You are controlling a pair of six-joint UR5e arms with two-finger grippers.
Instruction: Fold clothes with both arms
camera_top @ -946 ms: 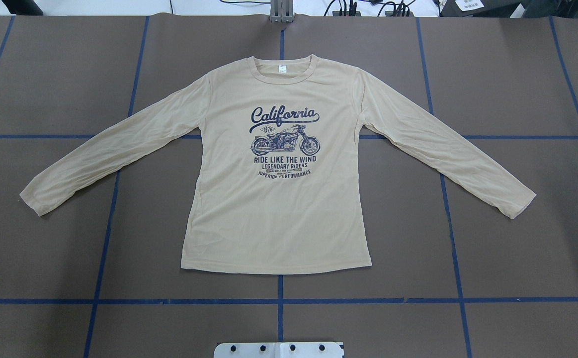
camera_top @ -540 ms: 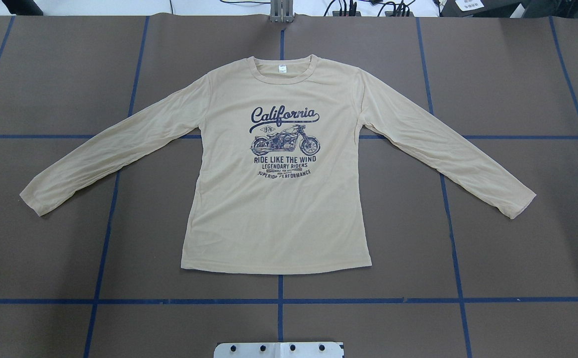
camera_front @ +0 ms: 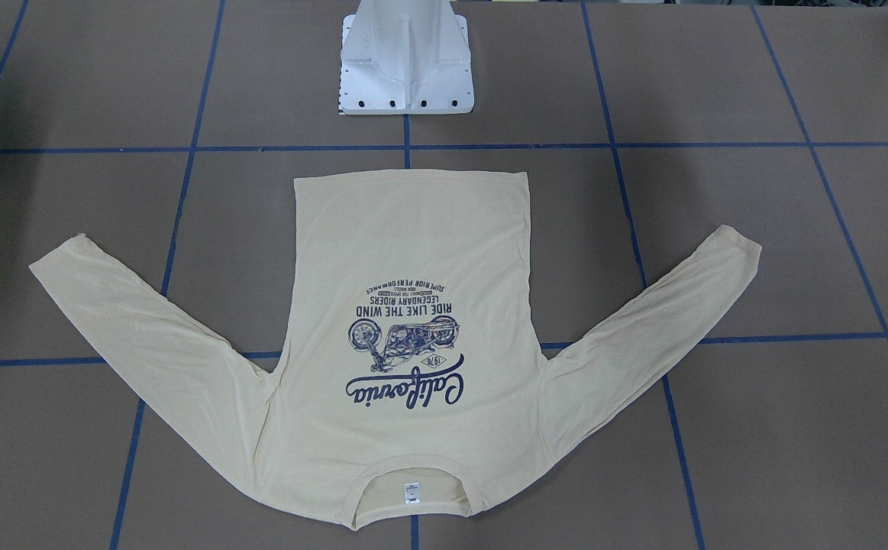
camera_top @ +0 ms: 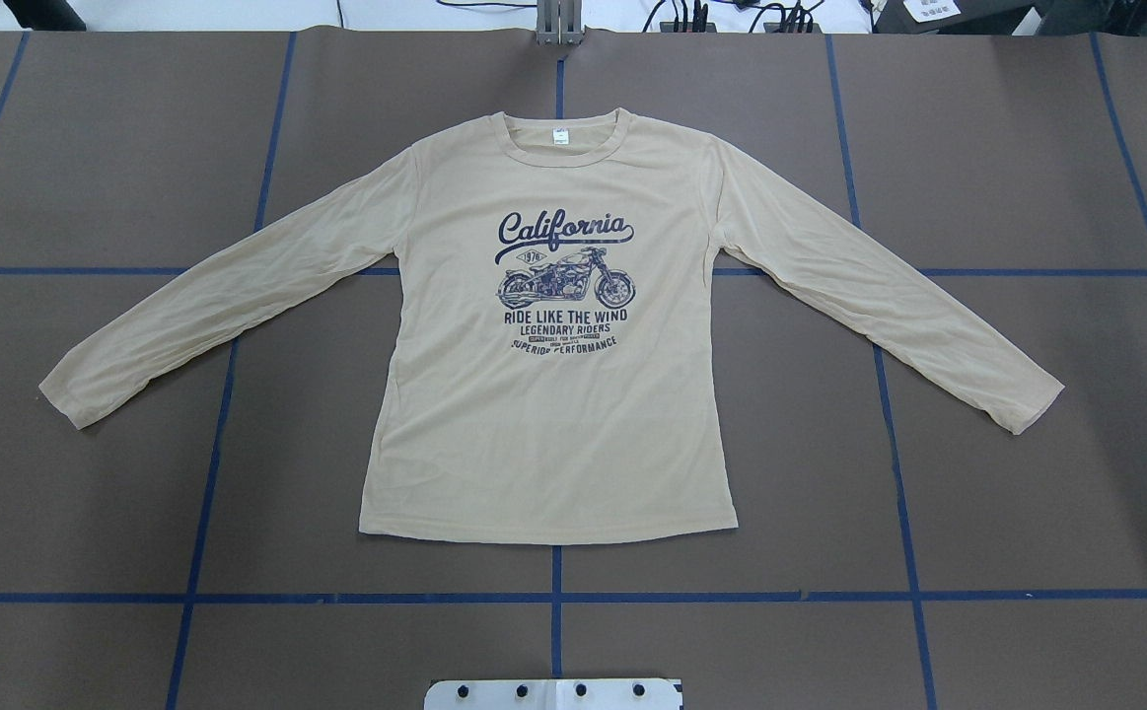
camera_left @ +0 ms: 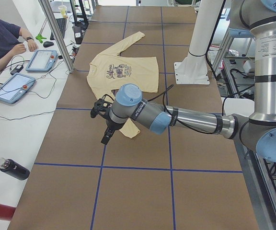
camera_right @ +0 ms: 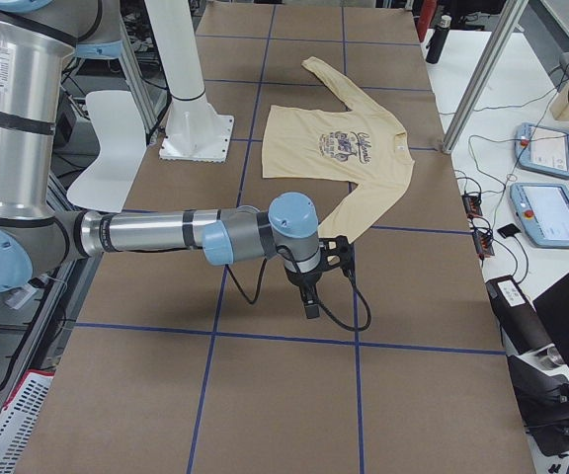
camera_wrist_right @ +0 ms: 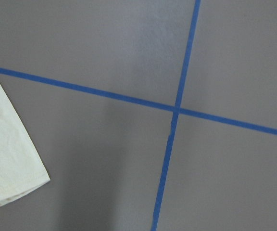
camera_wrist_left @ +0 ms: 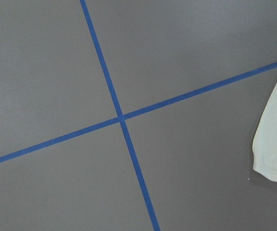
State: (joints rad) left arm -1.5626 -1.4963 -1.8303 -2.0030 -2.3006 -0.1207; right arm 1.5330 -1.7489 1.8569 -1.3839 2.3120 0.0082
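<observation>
Shirt: a pale yellow long-sleeved shirt (camera_top: 548, 434) lay flat and unfolded in the middle of the table (camera_top: 1027, 493), with its navy print (camera_top: 563, 281) facing up.
Shirt direction: the collar pointed away from the robot and the hem lay nearest the white pedestal (camera_front: 405, 69). A small white label (camera_top: 560, 137) showed inside the collar.
Sleeves: both were spread wide, slanting out and back toward the robot's side, with each cuff resting on bare table.
Table: it was covered in brown sheet and marked into squares by blue tape (camera_top: 731, 597).
Left arm: the left arm (camera_left: 190, 120) reached high over the table near the cuff on its side.
Left gripper: the left gripper (camera_left: 104, 140) pointed down and was apart from the cloth. I cannot tell whether its fingers were spread or pressed together.
Left wrist camera: it showed a tape crossing, with the left cuff (camera_wrist_left: 275, 139) at the right edge.
Right arm: the right arm (camera_right: 156, 235) stretched out well above the table at the opposite end.
Right gripper: the right gripper (camera_right: 310, 308) pointed down beside the other cuff without touching it. I cannot tell its finger state either.
Right wrist camera: it showed a tape crossing, with the right cuff (camera_wrist_right: 8, 163) at the lower left.
Side bench: a person (camera_left: 1, 40) sat by two control tablets (camera_left: 42, 61).
Containers: a black bottle (camera_left: 12, 168) stood upright on the bench, and I cannot tell what was in it.
</observation>
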